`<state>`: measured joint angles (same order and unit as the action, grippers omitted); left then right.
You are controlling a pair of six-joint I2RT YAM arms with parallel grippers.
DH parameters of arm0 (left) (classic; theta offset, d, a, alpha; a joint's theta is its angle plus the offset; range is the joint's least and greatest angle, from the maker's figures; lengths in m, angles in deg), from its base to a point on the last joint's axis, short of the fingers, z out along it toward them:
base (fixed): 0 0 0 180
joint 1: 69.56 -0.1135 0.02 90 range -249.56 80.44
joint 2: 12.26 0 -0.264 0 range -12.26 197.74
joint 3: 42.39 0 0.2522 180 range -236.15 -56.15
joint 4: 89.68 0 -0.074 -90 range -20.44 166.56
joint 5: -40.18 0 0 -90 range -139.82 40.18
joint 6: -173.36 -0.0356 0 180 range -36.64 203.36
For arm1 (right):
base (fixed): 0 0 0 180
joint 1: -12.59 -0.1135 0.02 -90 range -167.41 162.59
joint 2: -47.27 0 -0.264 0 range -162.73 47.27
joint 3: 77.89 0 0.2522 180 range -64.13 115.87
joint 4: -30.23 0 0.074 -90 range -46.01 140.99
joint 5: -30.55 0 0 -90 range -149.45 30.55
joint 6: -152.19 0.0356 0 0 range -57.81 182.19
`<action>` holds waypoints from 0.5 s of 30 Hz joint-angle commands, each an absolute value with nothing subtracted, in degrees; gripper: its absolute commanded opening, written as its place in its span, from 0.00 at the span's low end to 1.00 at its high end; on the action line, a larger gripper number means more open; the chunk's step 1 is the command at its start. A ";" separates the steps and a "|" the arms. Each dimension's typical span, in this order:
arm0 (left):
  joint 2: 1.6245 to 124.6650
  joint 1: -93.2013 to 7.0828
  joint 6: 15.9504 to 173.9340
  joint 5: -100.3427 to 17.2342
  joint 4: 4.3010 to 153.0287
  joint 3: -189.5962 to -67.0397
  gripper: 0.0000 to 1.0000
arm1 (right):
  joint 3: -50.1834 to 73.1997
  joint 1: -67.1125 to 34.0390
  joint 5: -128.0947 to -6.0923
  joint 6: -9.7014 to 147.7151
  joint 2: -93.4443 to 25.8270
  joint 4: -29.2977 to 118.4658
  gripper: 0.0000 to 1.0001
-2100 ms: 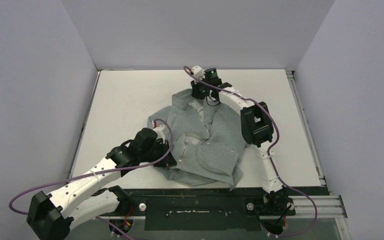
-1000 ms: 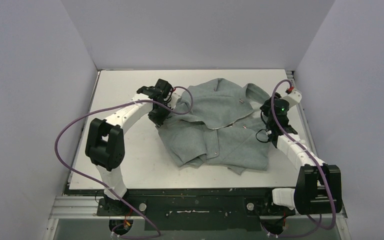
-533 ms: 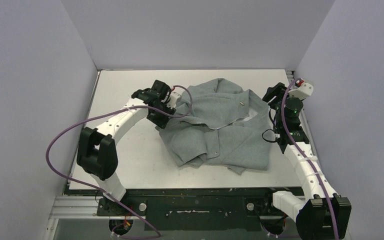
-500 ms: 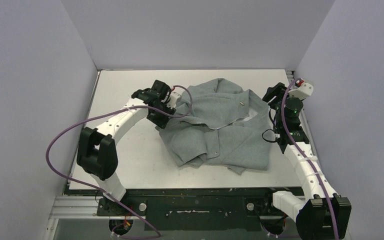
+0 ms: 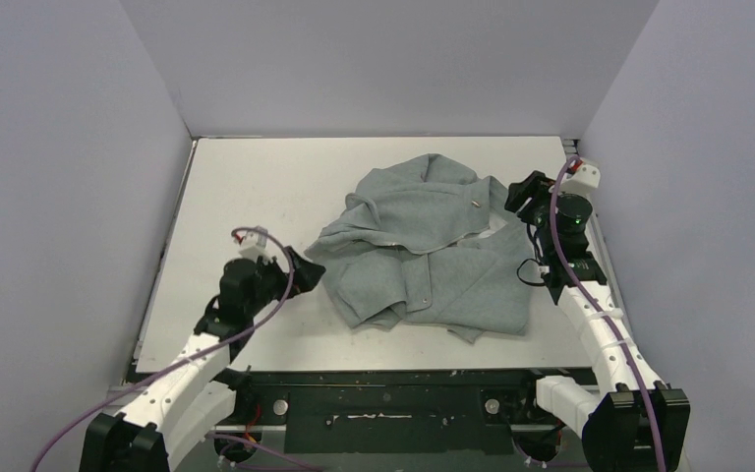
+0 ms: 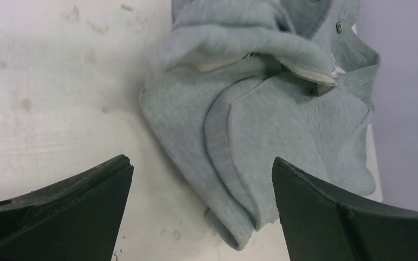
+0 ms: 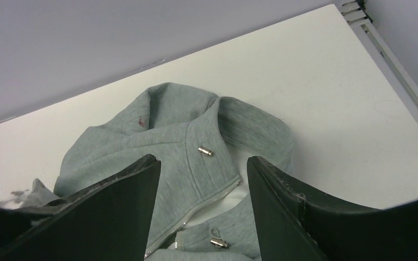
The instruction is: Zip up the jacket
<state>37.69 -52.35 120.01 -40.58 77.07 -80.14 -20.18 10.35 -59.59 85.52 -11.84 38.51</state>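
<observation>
Left gripper point(image 5: 303, 267) sits withdrawn, jaws spread, empty; we log jacket point(image 5: 433, 270) to its right; right gripper point(image 5: 519, 193), parted, nearer zipper point(image 7: 193, 216).

White table point(image 5: 256, 187), crumpled grey jacket point(image 5: 433, 265) on top

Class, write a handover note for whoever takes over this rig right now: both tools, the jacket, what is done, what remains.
Left tool: open, empty, beside the jacket, at its near-left edge.
Right tool: open, empty, by its far-right edge.
Jacket: bunched on the table, zipper apart.
Done: nothing zipped.
Left: flatten it, join the zipper ends, pull the slider up.
</observation>
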 commanded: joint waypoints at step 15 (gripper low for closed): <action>59.37 -54.62 128.39 -39.38 141.17 -63.62 0.75 | -20.98 10.15 -66.60 87.24 -9.87 35.28 0.59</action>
